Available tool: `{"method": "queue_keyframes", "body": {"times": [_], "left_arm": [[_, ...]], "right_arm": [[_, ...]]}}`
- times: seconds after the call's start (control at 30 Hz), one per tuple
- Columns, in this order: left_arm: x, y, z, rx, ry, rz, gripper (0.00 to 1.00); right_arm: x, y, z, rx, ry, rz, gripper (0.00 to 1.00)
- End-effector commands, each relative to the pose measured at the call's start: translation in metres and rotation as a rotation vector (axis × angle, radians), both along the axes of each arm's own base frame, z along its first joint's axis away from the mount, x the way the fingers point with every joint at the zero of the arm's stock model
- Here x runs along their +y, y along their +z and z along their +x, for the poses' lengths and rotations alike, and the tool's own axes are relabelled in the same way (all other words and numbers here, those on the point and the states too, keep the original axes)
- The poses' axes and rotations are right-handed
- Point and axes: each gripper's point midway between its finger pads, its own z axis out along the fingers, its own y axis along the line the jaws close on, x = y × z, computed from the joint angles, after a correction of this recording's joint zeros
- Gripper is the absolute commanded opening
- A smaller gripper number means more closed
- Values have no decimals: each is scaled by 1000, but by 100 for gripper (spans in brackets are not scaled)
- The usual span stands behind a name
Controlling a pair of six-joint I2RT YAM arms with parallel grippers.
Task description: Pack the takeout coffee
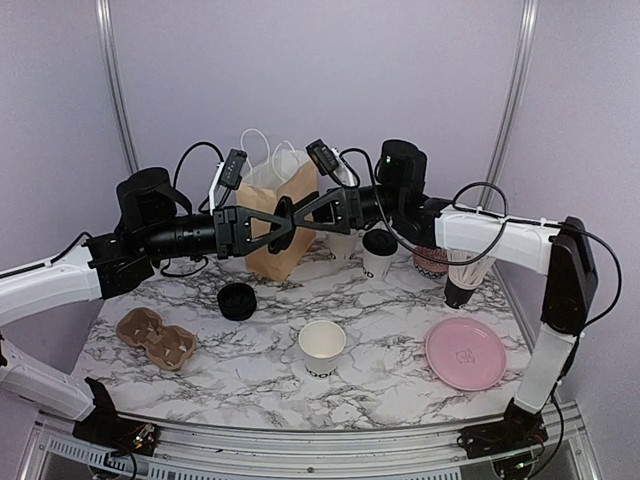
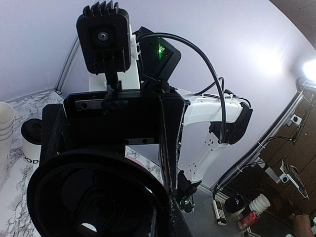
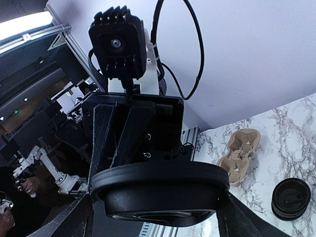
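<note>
- Looking down from above, we see the left gripper [image 1: 280, 226] and the right gripper [image 1: 298, 213] facing each other tip to tip above the marble table [image 1: 400, 400]. A black lid [image 1: 284, 222] sits between them, in front of a brown paper bag [image 1: 270, 262].
- From the right wrist, we find that gripper's fingers [image 3: 236, 221] set apart on either side of the lid's rim but not clamped against it.
- We cannot tell whether the left gripper grips the lid or only touches it, because the lid fills the foreground of its wrist view.
- The takeout coffee [image 1: 378, 253] stands upright toward the back of the table, just right of the bag and apart from both grippers.
- Nearer to us we see a lidless white cup [image 1: 322, 348], a stack of black lids [image 1: 237, 300], a cardboard cup carrier [image 1: 155, 336] and a pink plate [image 1: 465, 353].
</note>
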Motion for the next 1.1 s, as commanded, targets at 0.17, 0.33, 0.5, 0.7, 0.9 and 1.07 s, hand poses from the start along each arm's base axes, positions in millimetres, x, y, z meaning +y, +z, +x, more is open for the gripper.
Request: {"method": "queue_keyframes", "body": {"times": [0.17, 0.33, 0.5, 0.7, 0.9, 1.07], "left_arm": [[-2, 13, -2, -49, -9, -33, 6], [-1, 12, 1, -54, 8, -30, 6], [-2, 9, 2, -51, 10, -25, 6], [-4, 7, 4, -46, 12, -19, 7], [-4, 2, 7, -39, 29, -11, 22], [13, -14, 10, -60, 104, 116, 51]], "right_arm": [[2, 6, -5, 10, 45, 28, 81], [4, -1, -3, 34, 42, 8, 82], [4, -3, -5, 37, 57, 6, 83], [4, -4, -7, 46, 67, 6, 75], [4, -7, -6, 38, 73, 0, 64], [-7, -17, 10, -37, -2, -52, 62]]}}
